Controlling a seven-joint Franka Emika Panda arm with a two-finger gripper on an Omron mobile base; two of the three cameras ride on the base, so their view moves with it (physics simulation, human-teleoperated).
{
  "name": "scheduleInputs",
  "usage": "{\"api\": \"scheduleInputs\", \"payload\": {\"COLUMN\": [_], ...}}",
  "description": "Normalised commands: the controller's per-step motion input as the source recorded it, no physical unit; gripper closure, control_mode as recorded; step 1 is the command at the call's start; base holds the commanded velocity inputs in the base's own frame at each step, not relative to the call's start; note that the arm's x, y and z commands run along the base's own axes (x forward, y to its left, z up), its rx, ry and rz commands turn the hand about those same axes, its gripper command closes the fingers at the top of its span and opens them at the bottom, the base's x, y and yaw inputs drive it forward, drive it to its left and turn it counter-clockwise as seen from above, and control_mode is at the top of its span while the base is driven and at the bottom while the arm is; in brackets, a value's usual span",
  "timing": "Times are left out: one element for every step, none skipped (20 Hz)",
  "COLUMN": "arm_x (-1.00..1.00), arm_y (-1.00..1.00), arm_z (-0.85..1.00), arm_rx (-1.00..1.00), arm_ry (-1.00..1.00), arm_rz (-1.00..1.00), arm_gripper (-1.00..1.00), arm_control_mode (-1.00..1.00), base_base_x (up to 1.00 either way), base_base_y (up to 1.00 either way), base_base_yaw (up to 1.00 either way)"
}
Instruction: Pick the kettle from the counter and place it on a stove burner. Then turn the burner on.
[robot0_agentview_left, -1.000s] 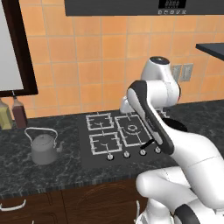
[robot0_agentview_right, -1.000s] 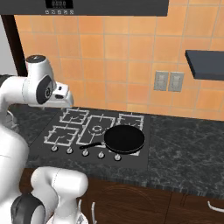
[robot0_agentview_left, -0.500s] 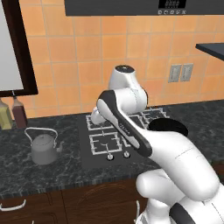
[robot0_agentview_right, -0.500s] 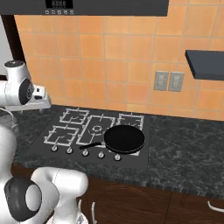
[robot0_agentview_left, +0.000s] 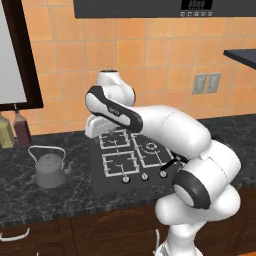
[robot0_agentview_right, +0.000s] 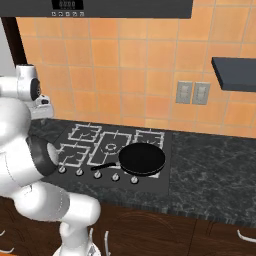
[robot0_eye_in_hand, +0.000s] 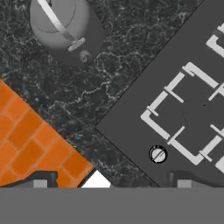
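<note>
As the arm has swung left across the cooktop within the last second, the gripper now overlooks the counter, where the kettle stands untouched; jaws released, grasp pending.

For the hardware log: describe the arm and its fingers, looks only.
The arm is glossy white, built of rounded tubular links with dark grey to black bands at the joints and a round dark cap on the top joint. No cables can be made out, but one dark band bears small lettering. The gripper has two small dark fingers with pale square tips.
</note>
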Motion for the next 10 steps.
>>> {"api": "scheduleInputs", "payload": {"arm_x": [0.00, 0.00, 0.00, 0.00, 0.00, 0.00, 0.00, 0.00, 0.00, 0.00], "arm_y": [0.19, 0.31, 0.38, 0.42, 0.46, 0.47, 0.49, 0.51, 0.55, 0.57], "arm_z": [-0.58, -0.58, -0.57, -0.55, -0.54, -0.49, -0.44, -0.38, -0.29, -0.26], "arm_rx": [0.00, 0.00, 0.00, 0.00, 0.00, 0.00, 0.00, 0.00, 0.00, 0.00], "arm_ry": [0.00, 0.00, 0.00, 0.00, 0.00, 0.00, 0.00, 0.00, 0.00, 0.00], "arm_rz": [0.16, 0.15, 0.12, 0.11, 0.10, 0.10, 0.09, 0.08, 0.06, 0.05], "arm_gripper": [-1.00, -1.00, -1.00, -1.00, -1.00, -1.00, -1.00, -1.00, -1.00, -1.00], "arm_control_mode": [-1.00, -1.00, -1.00, -1.00, -1.00, -1.00, -1.00, -1.00, -1.00, -1.00], "base_base_x": [0.00, 0.00, 0.00, 0.00, 0.00, 0.00, 0.00, 0.00, 0.00, 0.00], "base_base_y": [0.00, 0.00, 0.00, 0.00, 0.00, 0.00, 0.00, 0.00, 0.00, 0.00], "base_base_yaw": [0.00, 0.00, 0.00, 0.00, 0.00, 0.00, 0.00, 0.00, 0.00, 0.00]}}
